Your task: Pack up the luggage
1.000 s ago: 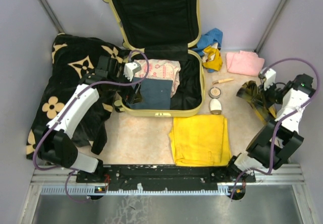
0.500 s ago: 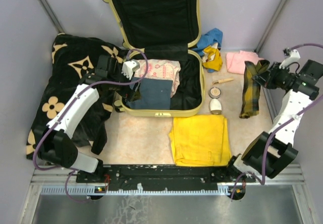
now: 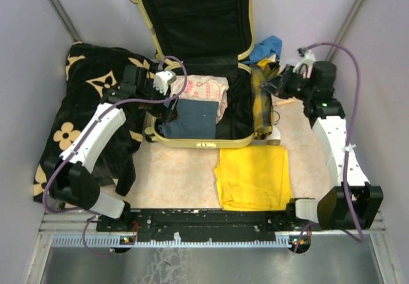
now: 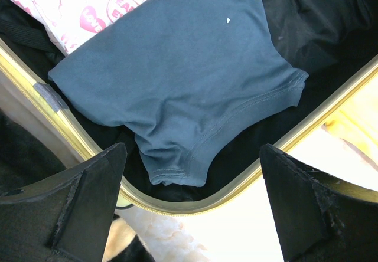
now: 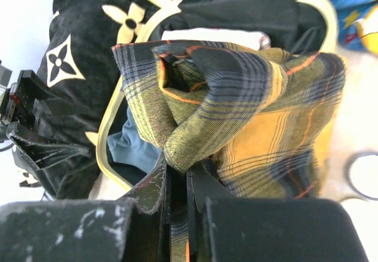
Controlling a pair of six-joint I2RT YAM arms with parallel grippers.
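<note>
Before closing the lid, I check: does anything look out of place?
The plaid cloth, pinched in the right gripper, hangs bunched over the right rim of the luggage, seemingly partly outside it.

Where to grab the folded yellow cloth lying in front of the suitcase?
Near edge of the folded yellow cloth, probably, straight down from above. It lies flat on the table, so only an edge gives a pincer bite, and its layers look stacked there.

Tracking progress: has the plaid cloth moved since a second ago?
Yes. The plaid cloth, pinched in the right tool, went left from near the right wall to the luggage rim.
</note>
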